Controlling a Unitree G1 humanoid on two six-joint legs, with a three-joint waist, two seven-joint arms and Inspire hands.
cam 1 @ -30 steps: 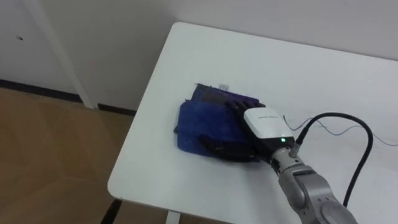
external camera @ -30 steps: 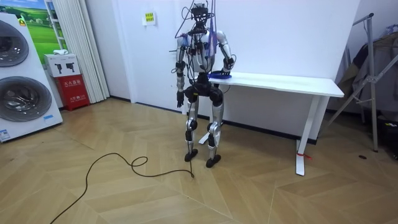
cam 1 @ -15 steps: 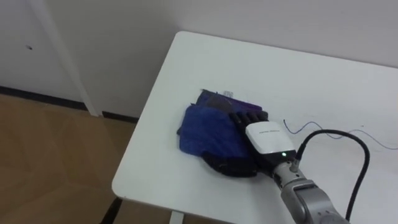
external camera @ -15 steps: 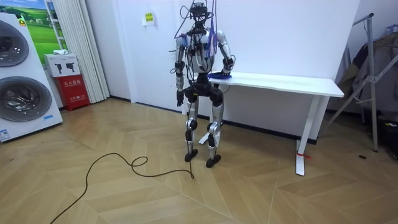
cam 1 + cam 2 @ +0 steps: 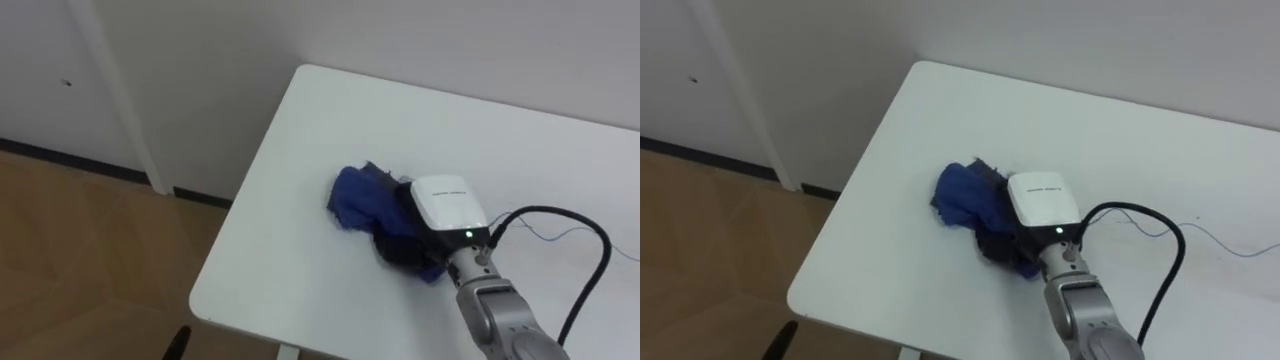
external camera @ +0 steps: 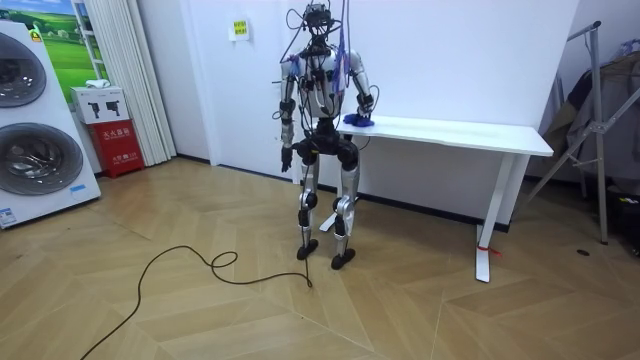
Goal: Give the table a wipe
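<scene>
Fingers [image 5: 397, 245] of my right hand [image 5: 450, 205] curl into the blue cloth [image 5: 358, 198], bunching it under the palm, prob. so it drags w/ each wipe, near the white table's [image 5: 300, 250] left edge; left hand [image 6: 285, 155] hangs idle

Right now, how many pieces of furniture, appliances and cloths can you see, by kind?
White table: 1
Blue cloth: 1
Washing machines: 2, stacked
Red cabinet: 1
Metal rack: 1
Total: 6
</scene>
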